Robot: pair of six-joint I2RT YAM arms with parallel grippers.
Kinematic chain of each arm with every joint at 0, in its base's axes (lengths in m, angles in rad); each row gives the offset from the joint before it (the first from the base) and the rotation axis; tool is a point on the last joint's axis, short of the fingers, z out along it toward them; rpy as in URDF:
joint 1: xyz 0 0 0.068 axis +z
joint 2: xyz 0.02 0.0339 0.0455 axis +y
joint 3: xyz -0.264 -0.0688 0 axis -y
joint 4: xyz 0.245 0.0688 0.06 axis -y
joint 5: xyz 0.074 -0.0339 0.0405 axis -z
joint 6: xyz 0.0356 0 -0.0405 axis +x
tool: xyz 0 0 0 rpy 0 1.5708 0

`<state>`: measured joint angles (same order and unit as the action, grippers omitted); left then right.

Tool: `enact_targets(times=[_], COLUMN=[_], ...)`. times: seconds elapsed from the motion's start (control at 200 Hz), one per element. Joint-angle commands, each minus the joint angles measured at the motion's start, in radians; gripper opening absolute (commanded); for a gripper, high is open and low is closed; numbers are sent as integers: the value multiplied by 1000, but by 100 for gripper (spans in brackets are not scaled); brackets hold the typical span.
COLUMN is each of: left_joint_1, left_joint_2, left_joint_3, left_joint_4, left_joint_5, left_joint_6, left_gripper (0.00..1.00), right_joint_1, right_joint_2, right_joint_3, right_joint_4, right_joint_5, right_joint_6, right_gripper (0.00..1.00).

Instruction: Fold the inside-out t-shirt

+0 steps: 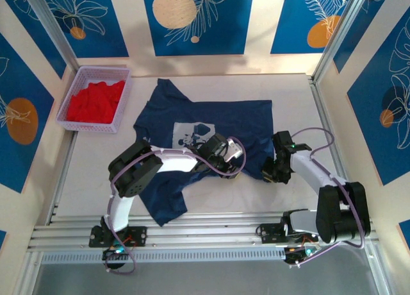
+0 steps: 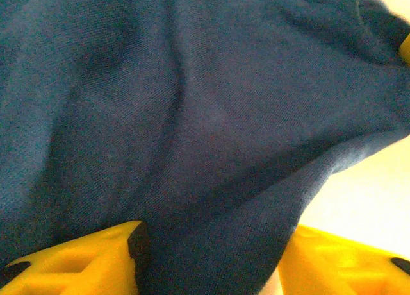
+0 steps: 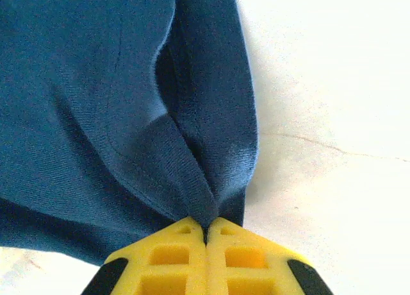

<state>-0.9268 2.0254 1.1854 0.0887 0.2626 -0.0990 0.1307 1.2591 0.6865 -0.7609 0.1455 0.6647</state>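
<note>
Pale surface (image 1: 291, 93) boxed in by blue-and-cream panels (image 1: 195, 19). Across centre frame, navy t-shirt (image 1: 246, 125), lying flat, long axis left to right: sleeves at left, hem at right. Upper left, lilac basket (image 1: 125, 99) holding a red garment (image 1: 95, 101), near a sleeve, not touching. At the hem's lower-right corner, right hand (image 3: 206, 234), pressed together, pinching a fold of cloth. At the shirt's lower edge, left hand (image 2: 211, 256), spread wide, cloth bunched in the gap. Probably next: hem carried leftward.

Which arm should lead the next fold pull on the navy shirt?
Right. The right pincer is shut on the right edge of the t-shirt, so it can probably draw that edge across. The left pincer sits at the t-shirt's lower edge with fingers apart; its grip is unclear.
</note>
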Motion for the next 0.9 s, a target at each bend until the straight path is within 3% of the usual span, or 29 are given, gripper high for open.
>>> enact_targets(times=[0.0, 0.25, 0.45, 0.58, 0.695, 0.82, 0.895], left_joint_1=[3, 6, 43, 47, 53, 74, 125], left_joint_2=[-11, -148, -347, -511, -650, -805, -833], left_joint_3=[-32, -82, -185, -259, -336, -437, -477], left_joint_4=[-90, -58, -54, -243, -504, -695, -659], left_joint_5=[37, 74, -11, -234, -424, -485, -411], left_joint_6=[-22, -56, -138, -226, -417, -581, -572], left_gripper=[58, 68, 72, 71, 68, 67, 67], right_joint_1=[-6, -18, -14, -11, -10, -8, -6], right_joint_2=[-22, 40, 142, 169, 169, 163, 168], right_joint_3=[63, 134, 218, 253, 265, 260, 256], right_joint_4=[-64, -9, 65, 87, 98, 123, 138], right_joint_5=[65, 129, 111, 105, 97, 66, 39], right_joint_6=[-32, -94, -141, -169, -193, -209, -214], right_gripper=[3, 2, 0, 0, 0, 0, 0])
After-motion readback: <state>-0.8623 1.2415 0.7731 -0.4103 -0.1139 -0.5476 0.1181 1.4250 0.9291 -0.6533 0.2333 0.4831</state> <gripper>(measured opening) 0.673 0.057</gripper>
